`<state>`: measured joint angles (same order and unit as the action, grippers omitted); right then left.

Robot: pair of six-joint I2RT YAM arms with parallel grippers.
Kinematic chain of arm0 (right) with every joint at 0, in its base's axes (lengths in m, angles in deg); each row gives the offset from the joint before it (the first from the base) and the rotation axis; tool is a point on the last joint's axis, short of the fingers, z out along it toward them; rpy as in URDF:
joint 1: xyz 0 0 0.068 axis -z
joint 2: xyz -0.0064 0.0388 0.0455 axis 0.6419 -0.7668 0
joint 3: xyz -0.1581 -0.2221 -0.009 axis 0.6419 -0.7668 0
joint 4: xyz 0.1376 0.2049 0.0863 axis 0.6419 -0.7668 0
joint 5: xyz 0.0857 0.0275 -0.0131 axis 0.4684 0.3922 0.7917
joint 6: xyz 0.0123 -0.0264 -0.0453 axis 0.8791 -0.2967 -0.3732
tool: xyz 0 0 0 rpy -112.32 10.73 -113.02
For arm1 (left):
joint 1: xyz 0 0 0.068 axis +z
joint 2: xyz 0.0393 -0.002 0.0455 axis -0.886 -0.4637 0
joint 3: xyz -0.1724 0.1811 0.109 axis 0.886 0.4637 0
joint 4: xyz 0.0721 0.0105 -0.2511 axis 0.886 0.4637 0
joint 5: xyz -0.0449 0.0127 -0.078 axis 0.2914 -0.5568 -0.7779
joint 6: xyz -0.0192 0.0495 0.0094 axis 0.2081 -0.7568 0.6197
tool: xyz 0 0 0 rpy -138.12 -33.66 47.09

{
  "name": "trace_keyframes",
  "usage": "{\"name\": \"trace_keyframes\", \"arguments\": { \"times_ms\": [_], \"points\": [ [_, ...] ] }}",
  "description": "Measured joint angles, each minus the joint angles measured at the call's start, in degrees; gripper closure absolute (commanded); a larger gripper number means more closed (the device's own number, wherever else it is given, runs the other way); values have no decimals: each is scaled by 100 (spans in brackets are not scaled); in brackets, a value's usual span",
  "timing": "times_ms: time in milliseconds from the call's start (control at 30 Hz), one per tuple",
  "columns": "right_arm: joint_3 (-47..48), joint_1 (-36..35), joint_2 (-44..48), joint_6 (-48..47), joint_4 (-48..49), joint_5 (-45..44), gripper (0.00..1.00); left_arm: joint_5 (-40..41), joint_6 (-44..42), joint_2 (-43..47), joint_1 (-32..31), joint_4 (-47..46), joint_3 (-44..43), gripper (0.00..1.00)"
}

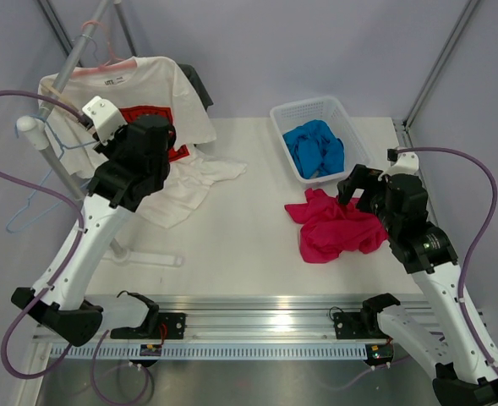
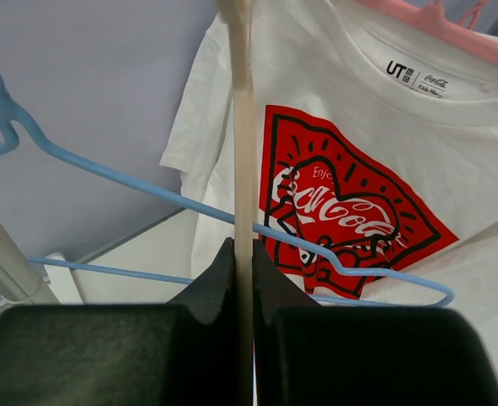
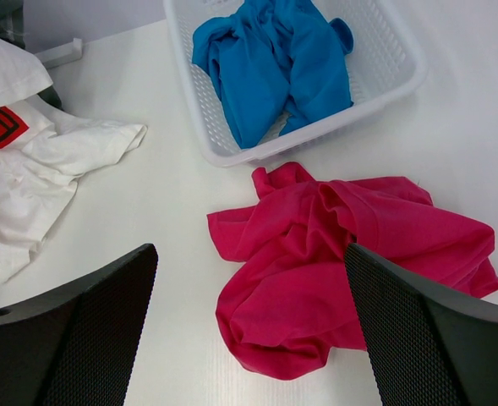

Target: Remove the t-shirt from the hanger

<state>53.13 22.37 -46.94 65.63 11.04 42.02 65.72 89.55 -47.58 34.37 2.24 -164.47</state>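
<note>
1. Left pincer (image 2: pixel 242 279) is clamped tight on the hanger (image 2: pixel 243 152), a bare beige bar running up between the jaws.
2. Best bet: back it out slowly. A blue wire hanger (image 2: pixel 130 182) crosses just past the tips, with the white t-shirt (image 2: pixel 451 144) behind that.
3. Right pincer (image 3: pixel 249 254) gapes wide over the t-shirt (image 3: pixel 333 245), crumpled right below. The basket (image 3: pixel 232 144) sits just beyond, with open tabletop (image 3: pixel 147 211) to its left.

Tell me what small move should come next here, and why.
Probably move the left gripper to set the hanger aside: its jaws are shut on it, while the t-shirt already lies free on the table below the open right gripper.
</note>
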Motion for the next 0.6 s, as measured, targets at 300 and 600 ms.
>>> {"name": "trace_keyframes", "arguments": {
  "times_ms": [300, 600],
  "points": [
    [-4, 0, 142, -2, 2, 66, 0, -133, 186, -13, 101, -127, 214, 100],
    [-48, 0, 210, -2, 4, 98, 1, -153, 85, -13, 125, -555, 424, 64]
  ]
}}
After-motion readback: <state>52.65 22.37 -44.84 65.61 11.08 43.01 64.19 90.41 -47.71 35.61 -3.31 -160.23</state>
